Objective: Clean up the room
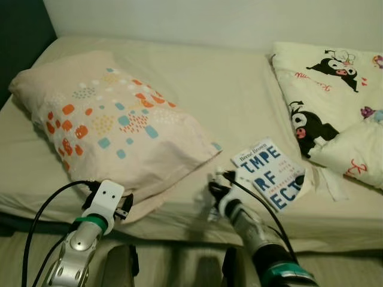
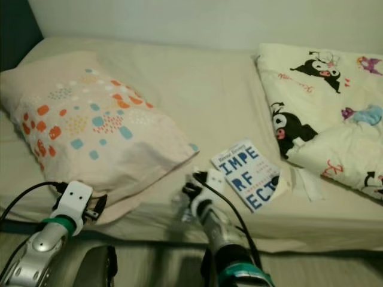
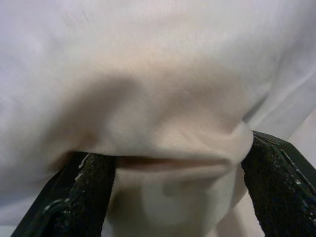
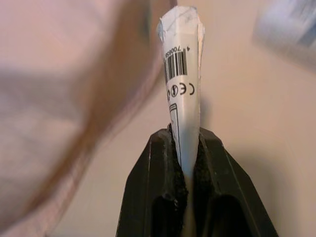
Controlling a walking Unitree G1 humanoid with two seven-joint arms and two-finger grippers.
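Tube (image 4: 181,74), white with a barcode, crimped end up, pinched tight between my right gripper (image 4: 185,148) fingers; in the head views it sits lower centre of frame, over the bed (image 1: 227,89) edge, just beside the book (image 1: 270,173). I'd say I've got it clamped below the flat end so it lifts clean off the sheet for tidying. Left gripper (image 3: 177,163) fingers spread wide around the near corner of the patterned pillow (image 1: 114,125), lower left of frame; fabric bulges between them, clamped, probably to straighten it. Book lies flat, cover up, right of centre. Cartoon-print blanket (image 1: 335,95) bunched at upper right. No bins or containers to drop things into that I can see.
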